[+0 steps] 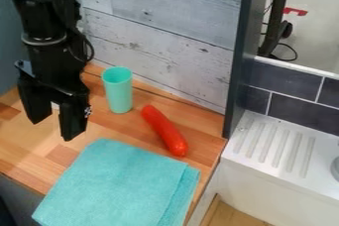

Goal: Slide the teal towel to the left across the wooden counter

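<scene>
Nothing is held by the wide-parted black jaws; to their right, an upright mint-green plastic cup [120, 93] is seen.

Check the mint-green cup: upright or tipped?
Upright. The mint-green cup stands on its narrower end on the wood countertop, its wider, open rim facing up.

Bottom edge crops the cloth [119, 185]; right edge cuts a round metal piece [335, 169]; inside bottom of the cup [119, 93] hidden.
</scene>
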`<state>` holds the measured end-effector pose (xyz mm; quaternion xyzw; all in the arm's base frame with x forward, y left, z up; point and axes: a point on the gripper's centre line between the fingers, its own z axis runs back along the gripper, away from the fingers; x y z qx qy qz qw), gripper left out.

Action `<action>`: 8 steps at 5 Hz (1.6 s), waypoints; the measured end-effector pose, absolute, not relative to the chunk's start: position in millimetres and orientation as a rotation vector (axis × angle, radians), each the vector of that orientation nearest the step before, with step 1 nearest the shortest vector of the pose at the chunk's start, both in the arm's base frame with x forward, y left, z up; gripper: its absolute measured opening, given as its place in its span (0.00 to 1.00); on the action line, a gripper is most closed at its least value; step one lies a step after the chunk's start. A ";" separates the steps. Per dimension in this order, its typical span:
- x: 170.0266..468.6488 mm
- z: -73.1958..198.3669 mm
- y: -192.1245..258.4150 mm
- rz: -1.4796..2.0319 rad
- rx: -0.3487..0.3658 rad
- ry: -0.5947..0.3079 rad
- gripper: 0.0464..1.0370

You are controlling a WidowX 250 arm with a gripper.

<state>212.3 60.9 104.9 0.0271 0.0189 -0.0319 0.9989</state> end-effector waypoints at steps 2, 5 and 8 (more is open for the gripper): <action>216.5 88.8 40.1 -0.147 0.047 0.057 0.97; 227.1 58.5 -1.6 -0.319 0.017 0.044 0.97; 213.6 14.0 -14.5 -0.300 -0.088 0.135 0.97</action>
